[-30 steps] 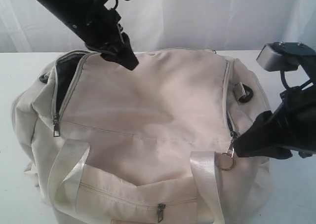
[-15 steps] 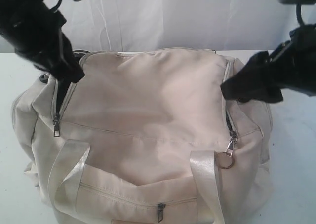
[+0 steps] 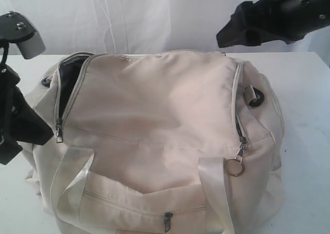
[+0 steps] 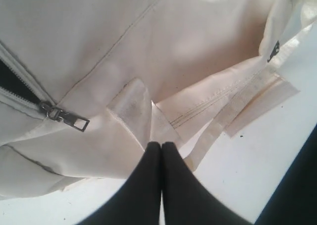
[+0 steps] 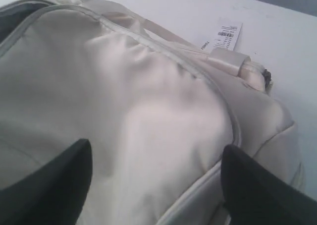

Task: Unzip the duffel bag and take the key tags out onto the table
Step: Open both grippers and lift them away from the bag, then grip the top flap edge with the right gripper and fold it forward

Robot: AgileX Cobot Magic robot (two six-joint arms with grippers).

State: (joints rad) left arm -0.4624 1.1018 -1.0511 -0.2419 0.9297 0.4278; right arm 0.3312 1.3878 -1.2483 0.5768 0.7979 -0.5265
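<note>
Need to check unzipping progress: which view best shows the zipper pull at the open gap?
Left wrist view: the zipper pull close and sharp at the gap's end. Exterior view shows it small; right wrist view misses it.

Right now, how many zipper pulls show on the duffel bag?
3 in the exterior view: left zipper pull, right zipper pull with ring, front pocket pull. Others may be hidden.

Frontal overview; wrist close-ups; shared bag (image 3: 154, 120)
</note>
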